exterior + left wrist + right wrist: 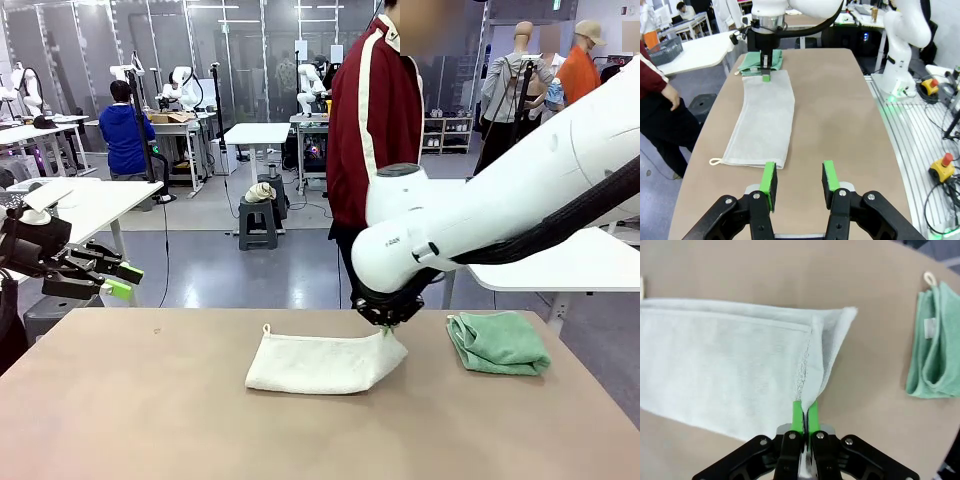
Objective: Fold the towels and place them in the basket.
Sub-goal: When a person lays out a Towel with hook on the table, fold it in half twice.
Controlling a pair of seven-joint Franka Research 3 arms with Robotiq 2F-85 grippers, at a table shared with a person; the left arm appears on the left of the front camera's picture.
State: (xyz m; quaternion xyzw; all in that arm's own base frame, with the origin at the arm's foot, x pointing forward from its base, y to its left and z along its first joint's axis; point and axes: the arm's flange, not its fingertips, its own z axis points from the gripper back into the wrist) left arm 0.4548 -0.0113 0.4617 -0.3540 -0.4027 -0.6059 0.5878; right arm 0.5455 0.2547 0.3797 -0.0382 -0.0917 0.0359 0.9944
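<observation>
Pinching the cream towel (322, 363) at its right end, my right gripper (804, 412) has its fingers clamped on a lifted fold of cloth. This towel lies folded lengthwise near the middle of the tan table (150, 420), long axis running left to right, its corner loop (266, 328) at the far left corner. Just right of it sits the green towel (498, 343), folded small. My left gripper (799, 182) hovers at the table's left edge, fingers apart, holding nothing. Beyond stands a person (375, 130) and lab tables.
</observation>
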